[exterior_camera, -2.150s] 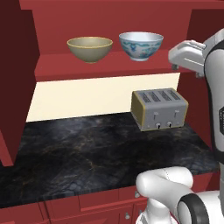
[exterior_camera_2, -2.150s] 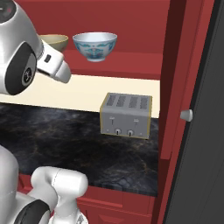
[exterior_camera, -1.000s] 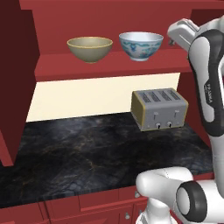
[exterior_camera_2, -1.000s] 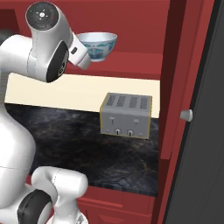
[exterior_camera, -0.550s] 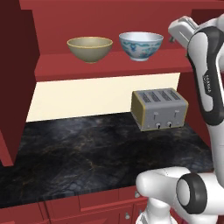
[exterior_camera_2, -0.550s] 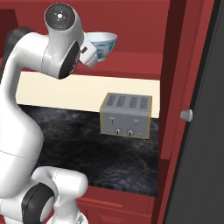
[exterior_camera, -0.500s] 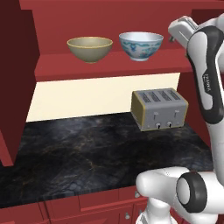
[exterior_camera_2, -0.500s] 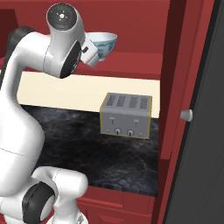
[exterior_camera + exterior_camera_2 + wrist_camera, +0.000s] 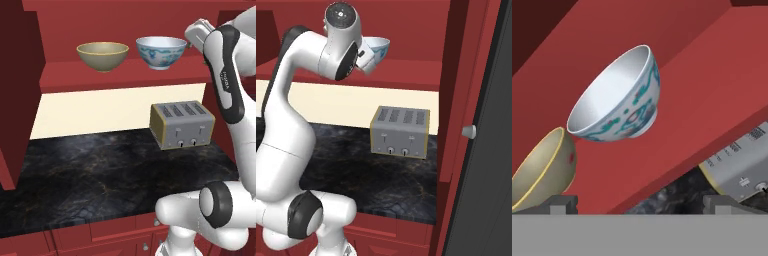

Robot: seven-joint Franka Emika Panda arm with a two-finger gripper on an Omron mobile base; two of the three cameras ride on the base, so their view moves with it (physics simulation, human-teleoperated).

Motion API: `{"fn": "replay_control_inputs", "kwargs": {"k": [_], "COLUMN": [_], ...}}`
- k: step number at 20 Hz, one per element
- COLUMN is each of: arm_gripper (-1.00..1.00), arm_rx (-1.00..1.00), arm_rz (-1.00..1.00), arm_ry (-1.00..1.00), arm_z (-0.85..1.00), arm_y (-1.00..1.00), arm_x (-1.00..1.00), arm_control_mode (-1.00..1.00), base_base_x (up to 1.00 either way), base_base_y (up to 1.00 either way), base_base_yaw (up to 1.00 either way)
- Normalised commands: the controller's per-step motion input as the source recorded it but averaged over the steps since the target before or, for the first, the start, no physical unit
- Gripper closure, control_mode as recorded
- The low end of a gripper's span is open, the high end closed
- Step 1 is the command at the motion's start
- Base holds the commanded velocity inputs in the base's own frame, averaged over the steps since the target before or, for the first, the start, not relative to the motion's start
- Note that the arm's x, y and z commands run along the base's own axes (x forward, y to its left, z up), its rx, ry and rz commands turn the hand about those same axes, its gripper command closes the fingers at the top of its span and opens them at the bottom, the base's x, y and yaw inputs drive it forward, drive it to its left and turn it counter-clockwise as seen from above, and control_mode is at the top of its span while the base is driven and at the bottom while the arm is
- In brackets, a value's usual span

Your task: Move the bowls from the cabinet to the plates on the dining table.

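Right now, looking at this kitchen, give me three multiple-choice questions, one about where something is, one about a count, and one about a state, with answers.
1. Where does the toaster stand?
A. on the black counter, below the shelf
B. on the red shelf beside the bowls
C. inside a drawer

2. How many bowls sit on the cabinet shelf?
A. one
B. two
C. three

3. How is the pincer?
A. shut on the white patterned bowl
B. shut on the olive bowl
C. open, holding nothing

Answers: 1 A, the toaster rests on the marbled top under the shelf. 2 B, the olive bowl and the white patterned bowl stand side by side. 3 C, the hand view shows the fingertips far apart, short of both bowls.
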Motion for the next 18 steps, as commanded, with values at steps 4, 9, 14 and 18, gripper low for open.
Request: {"fn": "replay_control_inputs", "kwargs": {"k": [4,9,14,18], "arm_gripper": [-1.00,-1.00,-1.00,-1.00], "arm_rx": [0.00,0.00,0.00,0.00], "arm_rz": [0.00,-0.01,-0.02,-0.02], "arm_ry": [0.05,0.02,0.05,0.02], "arm_z": [-0.05,0.00,-0.05,-0.01], "arm_y": [-0.01,0.00,-0.02,-0.01], "arm_x": [0.42,0.45,0.39,0.44], "arm_control_mode": [-1.00,-1.00,-1.00,-1.00], "base_base_x": [0.00,0.00,0.00,0.00], "base_base_y": [0.00,0.00,0.00,0.00], "base_base_yaw": [0.00,0.00,0.00,0.00]}}
